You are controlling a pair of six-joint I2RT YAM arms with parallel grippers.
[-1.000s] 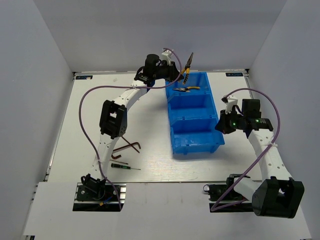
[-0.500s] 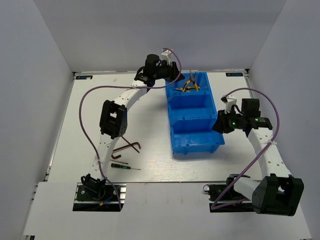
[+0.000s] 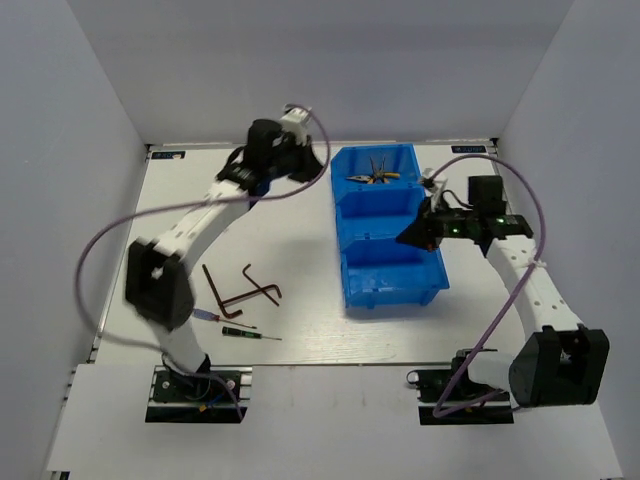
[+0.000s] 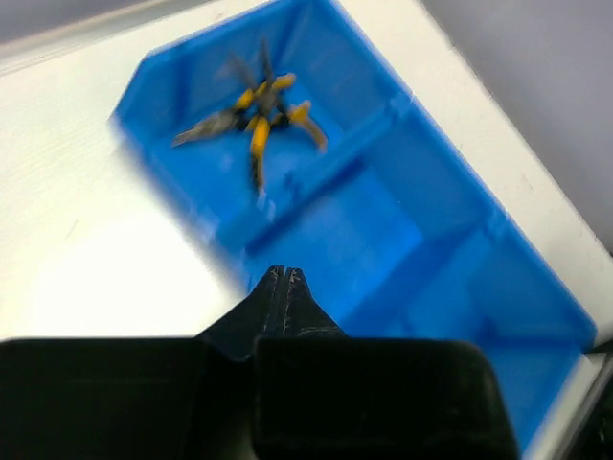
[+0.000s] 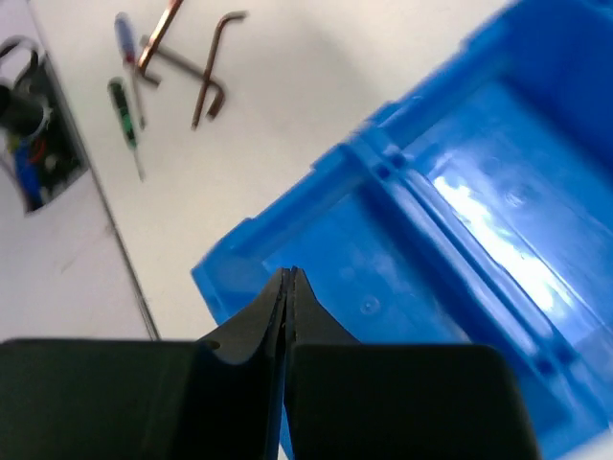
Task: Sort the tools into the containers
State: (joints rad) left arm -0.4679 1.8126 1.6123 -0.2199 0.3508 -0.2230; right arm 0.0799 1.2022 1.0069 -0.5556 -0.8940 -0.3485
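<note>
At the left of the desk (image 3: 150, 220) five tools lie loose, not yet sorted. The blue-handled screwdriver (image 3: 205, 315) and the black-handled screwdriver (image 3: 240, 331) lie close together near the front edge. Three brown hex keys lie just behind them. All five are near the left arm's base, so that arm is probably the one to fetch them.

Farther right and toward the back, the left claw (image 4: 285, 276) hangs above the desk beside the far end of the blue bin (image 3: 345, 240). Its fingers are pressed together and it holds nothing.

In the bin's far compartment (image 4: 215, 182), both yellow-handled pliers (image 3: 372, 179) lie crossed in one heap, so that kind looks done. The middle compartment (image 3: 385, 232) and the near compartment (image 3: 390, 278) show only bare blue floor, likely kept for the keys and the screwdrivers.

At the right, the right claw (image 5: 288, 278) hovers at the bin's right wall by the middle compartment. It too is pinched fully closed and empty, well apart from any tool.
</note>
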